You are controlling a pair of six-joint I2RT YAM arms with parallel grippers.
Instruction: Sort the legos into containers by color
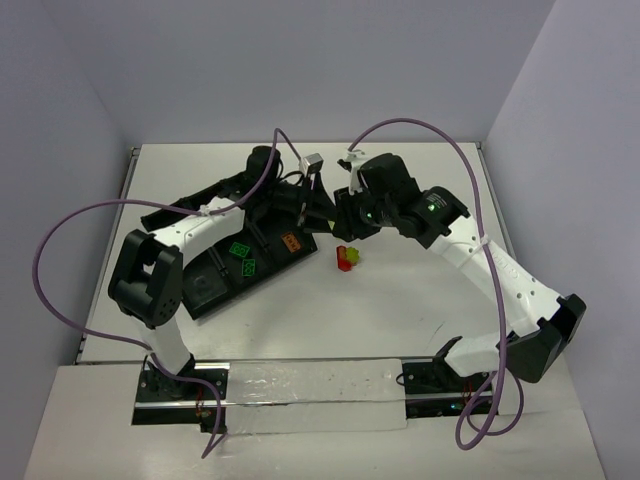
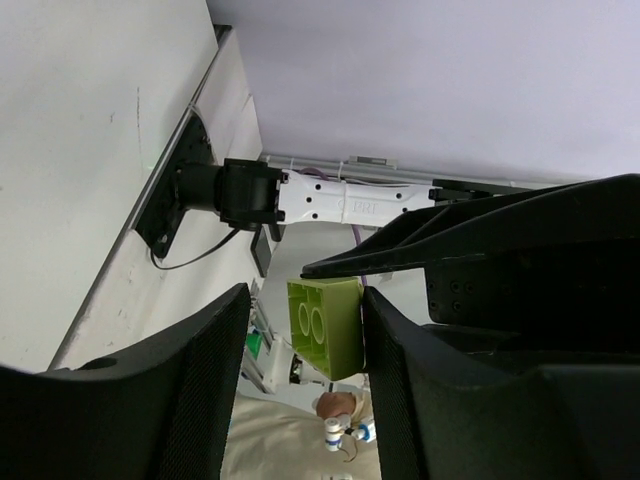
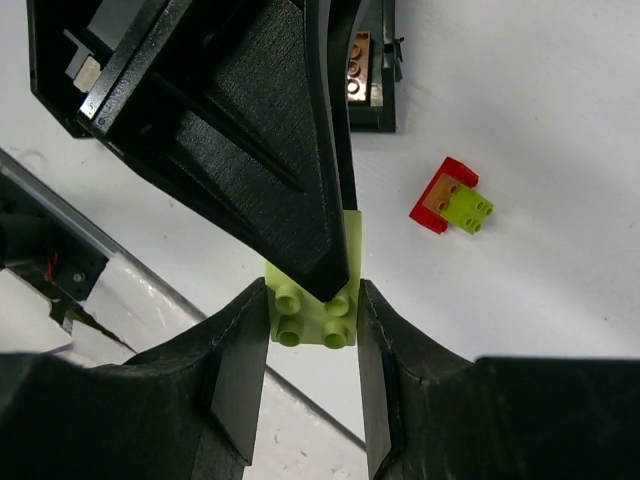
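My two grippers meet in the air above the right end of the black tray [image 1: 205, 292]. My right gripper [image 3: 312, 375] is shut on a yellow-green lego [image 3: 298, 325], studs toward the camera. My left gripper [image 2: 305, 400] is open around the same lego [image 2: 325, 325]; the brick touches its right finger and a gap stays on the left. In the top view the left gripper [image 1: 316, 203] and right gripper [image 1: 336, 213] overlap and the brick is mostly hidden. Two green legos [image 1: 242, 258] and an orange lego [image 1: 292, 242] lie in tray compartments.
A small cluster of red, orange and yellow-green legos [image 1: 347, 258] lies on the white table right of the tray, also in the right wrist view [image 3: 452, 196]. The tray's corner with the orange lego [image 3: 358, 68] shows behind the left gripper's finger [image 3: 250, 150].
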